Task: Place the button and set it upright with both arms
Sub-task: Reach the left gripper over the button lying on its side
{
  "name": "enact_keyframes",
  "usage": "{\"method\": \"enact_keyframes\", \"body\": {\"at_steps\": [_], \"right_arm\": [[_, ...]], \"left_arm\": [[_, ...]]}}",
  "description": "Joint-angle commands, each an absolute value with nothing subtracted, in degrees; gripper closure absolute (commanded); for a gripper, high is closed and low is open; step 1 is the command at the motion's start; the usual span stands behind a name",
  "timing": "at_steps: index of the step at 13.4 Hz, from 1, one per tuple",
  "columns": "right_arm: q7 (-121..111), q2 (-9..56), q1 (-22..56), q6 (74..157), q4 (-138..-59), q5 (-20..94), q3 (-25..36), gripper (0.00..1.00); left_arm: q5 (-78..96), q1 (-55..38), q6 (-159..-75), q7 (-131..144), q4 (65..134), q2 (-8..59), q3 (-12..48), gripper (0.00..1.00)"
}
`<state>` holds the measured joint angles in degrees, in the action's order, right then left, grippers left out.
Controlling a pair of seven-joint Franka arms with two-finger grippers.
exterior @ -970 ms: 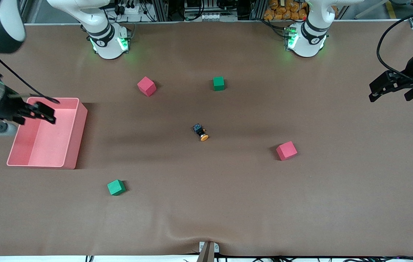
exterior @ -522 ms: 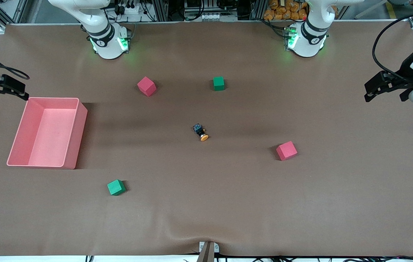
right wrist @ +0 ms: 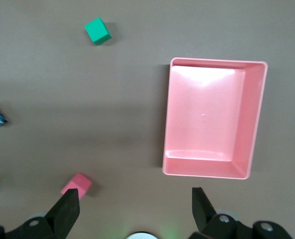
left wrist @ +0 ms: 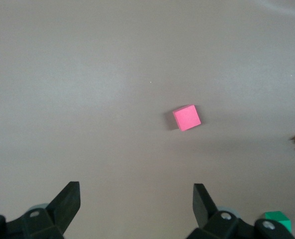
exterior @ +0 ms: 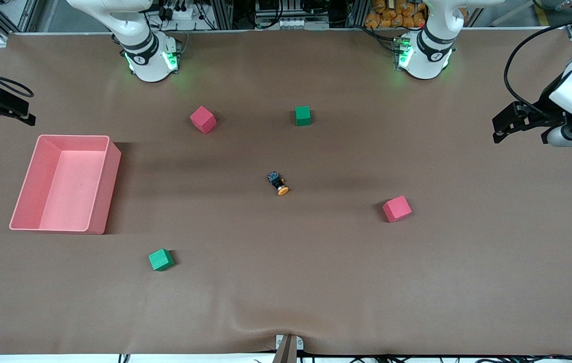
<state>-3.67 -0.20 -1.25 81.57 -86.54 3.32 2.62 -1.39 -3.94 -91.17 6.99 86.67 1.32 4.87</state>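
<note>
One tiny orange-capped button (exterior: 278, 183) lies tipped over.

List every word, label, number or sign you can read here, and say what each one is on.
No readable text anywhere.
Small dark marks on the two arm bases: too small to read.
The button, the cubes and the pink bin: no lettering shows.

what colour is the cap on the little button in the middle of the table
Orange, on a black-and-blue body; the button shows best in the front view.
</note>
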Motion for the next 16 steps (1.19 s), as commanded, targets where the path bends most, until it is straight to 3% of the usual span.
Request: {"method": "enact_keyframes", "body": {"at_steps": [1, 8, 11, 14, 16], "right_arm": [[-0.27, -0.09, -2.11, 80.95, -84.73, 5.18, 1.93, 0.0], [-0.53, -0.09, -2.2, 80.16, -84.73, 5.19, 2.02, 0.0], [-0.44, -0.09, -2.02, 80.33, -84.73, 5.19, 1.93, 0.0], [-0.79, -0.09, -2.11, 80.16, -84.73, 4.75, 2.02, 0.0], [-0.88, -0.18, -2.2, 80.42, -84.73, 4.13, 2.02, 0.0]], "left_arm": [[-0.53, -4.04, -91.58, 7.29, 86.13, 1.75, 5.36, 0.0], [8.07, -9.83, -91.23, 11.58, 86.13, 6.93, 6.06, 0.0], [11.51, -13.42, -91.14, 16.33, 83.86, 14.13, 6.07, 0.0], [12.13, -20.8, -91.84, 30.63, 77.11, 23.26, 6.07, 0.0], [12.65, -25.38, -96.39, 38.2, 74.27, 28.98, 6.15, 0.0]]}}
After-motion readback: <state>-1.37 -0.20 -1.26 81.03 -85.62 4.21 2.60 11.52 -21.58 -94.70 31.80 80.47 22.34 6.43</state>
